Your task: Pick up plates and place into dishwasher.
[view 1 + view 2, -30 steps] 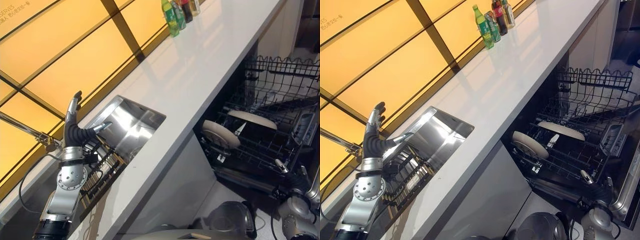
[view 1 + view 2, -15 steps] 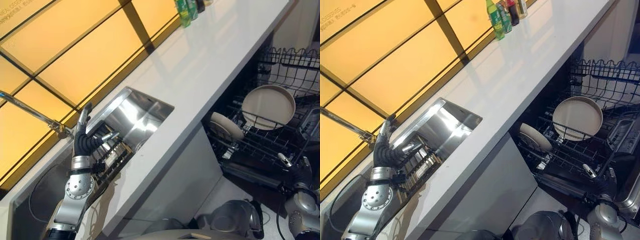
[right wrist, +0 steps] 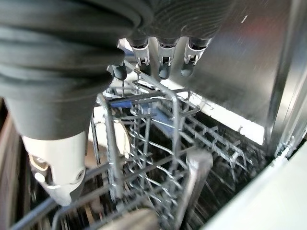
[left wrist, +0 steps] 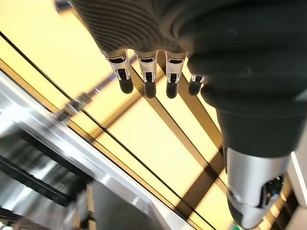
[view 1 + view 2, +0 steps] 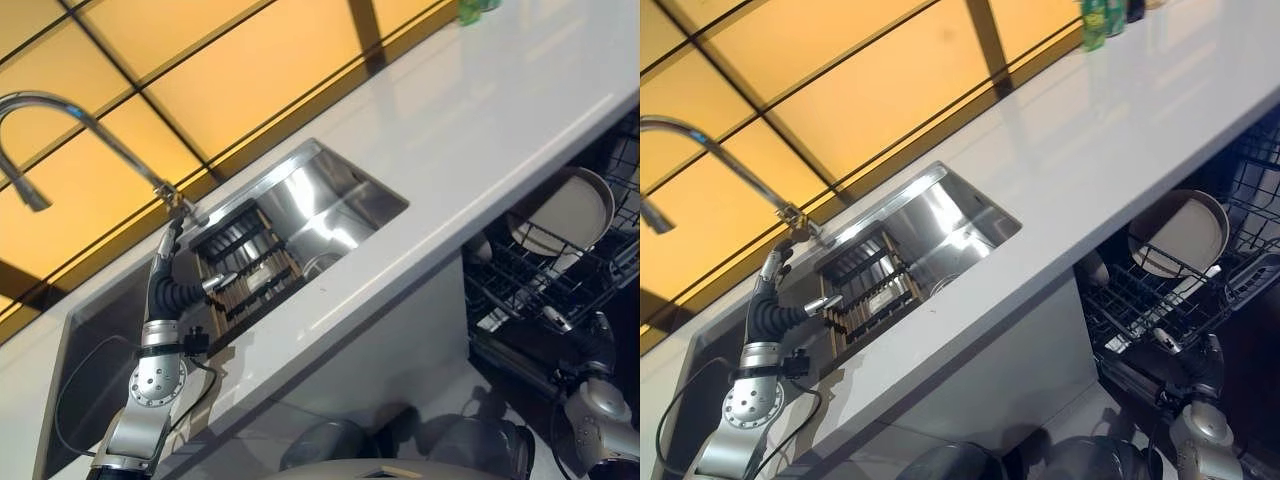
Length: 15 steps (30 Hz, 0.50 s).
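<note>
A cream plate (image 5: 563, 208) stands on edge in the black wire rack (image 5: 530, 285) of the open dishwasher, under the counter at the right. A second pale plate (image 5: 1095, 268) leans in the same rack, further under the counter. My right hand (image 5: 590, 345) hangs low by the rack's front; its fingers (image 3: 163, 60) are straight over the wires and hold nothing. My left hand (image 5: 165, 290) is raised at the near edge of the steel sink (image 5: 340, 200), fingers (image 4: 146, 76) straight, thumb out, empty. A dark dish rack (image 5: 250, 265) sits inside the sink just past it.
A curved steel faucet (image 5: 90, 125) arches over the sink's far side, close to my left hand. The white counter (image 5: 500, 130) runs rightward along the yellow panelled wall. Green bottles (image 5: 1102, 18) stand at its far end.
The whole picture has swung toward the sink, so the faucet now shows and the dishwasher sits at the right edge. Both hands keep much the same poses.
</note>
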{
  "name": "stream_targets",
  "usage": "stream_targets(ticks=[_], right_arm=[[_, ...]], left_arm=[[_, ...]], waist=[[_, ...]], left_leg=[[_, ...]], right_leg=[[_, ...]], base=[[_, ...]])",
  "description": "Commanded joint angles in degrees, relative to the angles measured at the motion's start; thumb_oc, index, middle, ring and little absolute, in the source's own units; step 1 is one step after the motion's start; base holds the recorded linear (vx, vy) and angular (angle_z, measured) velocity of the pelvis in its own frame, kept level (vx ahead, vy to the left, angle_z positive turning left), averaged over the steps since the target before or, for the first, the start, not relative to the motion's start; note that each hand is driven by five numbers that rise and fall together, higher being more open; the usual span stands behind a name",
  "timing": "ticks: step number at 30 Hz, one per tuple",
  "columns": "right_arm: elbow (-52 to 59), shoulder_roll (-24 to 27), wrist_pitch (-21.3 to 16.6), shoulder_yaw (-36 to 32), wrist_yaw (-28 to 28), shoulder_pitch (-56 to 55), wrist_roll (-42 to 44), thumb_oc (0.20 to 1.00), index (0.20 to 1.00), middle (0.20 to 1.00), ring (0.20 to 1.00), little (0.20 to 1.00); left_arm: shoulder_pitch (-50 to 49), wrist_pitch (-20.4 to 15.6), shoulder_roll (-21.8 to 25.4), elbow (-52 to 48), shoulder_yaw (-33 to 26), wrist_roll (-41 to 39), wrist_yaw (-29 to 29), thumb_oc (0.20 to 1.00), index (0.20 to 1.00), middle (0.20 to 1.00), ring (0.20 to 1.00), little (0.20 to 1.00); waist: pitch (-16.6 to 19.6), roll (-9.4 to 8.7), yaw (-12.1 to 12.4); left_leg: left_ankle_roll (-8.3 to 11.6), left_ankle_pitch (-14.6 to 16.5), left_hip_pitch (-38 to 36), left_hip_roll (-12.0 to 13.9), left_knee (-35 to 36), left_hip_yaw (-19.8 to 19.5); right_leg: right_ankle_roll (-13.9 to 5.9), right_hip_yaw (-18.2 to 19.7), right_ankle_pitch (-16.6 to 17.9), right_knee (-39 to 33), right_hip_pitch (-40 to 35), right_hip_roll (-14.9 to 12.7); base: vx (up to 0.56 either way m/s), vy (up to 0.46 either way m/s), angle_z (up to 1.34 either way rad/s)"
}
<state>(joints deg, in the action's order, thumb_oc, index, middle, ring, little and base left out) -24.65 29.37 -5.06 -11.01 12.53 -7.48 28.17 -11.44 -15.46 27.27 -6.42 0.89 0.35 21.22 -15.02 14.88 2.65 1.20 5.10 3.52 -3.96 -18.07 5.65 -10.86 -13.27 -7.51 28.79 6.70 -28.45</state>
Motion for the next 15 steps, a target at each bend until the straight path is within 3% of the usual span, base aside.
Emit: stream_targets(ticks=[1,8,15], right_arm=[[10.68,-2.41,-5.46,6.95,-5.85,13.8,-5.05,1.0,1.0,1.0,1.0,1.0],[10.0,-2.57,-6.46,7.69,-5.22,15.16,-3.9,1.0,1.0,1.0,1.0,1.0],[7.31,-2.6,-10.06,8.49,-3.58,17.76,-1.22,1.0,1.0,1.0,1.0,1.0]], left_arm=[[0.52,-2.87,3.6,-3.34,-6.08,-2.79,-0.79,1.0,1.0,1.0,1.0,1.0],[-0.48,-4.19,4.73,-3.31,-7.44,-3.31,-2.79,1.0,1.0,1.0,1.0,1.0],[-1.18,-5.53,7.36,-4.64,-9.78,-4.08,-5.3,1.0,1.0,1.0,1.0,1.0]], waist=[[0.31,-3.66,2.71],[-0.3,-5.1,4.7],[-0.34,-6.7,8.18]], left_leg=[[2.04,7.41,6.4,2.63,-13.85,1.3],[2.38,7.98,8.56,4.25,-16.99,1.24],[3.09,7.49,10.61,5.55,-18.14,0.14]], right_leg=[[3.64,1.99,3.91,-1.6,-5.22,-3.45],[3.52,-0.01,3.56,-0.9,-6.18,-3.22],[2.87,-3.61,3.97,-2.7,-9.12,-2.78]], base=[[-0.02,-0.008,0.31],[-0.03,-0.032,0.25],[-0.07,-0.106,0.16]])
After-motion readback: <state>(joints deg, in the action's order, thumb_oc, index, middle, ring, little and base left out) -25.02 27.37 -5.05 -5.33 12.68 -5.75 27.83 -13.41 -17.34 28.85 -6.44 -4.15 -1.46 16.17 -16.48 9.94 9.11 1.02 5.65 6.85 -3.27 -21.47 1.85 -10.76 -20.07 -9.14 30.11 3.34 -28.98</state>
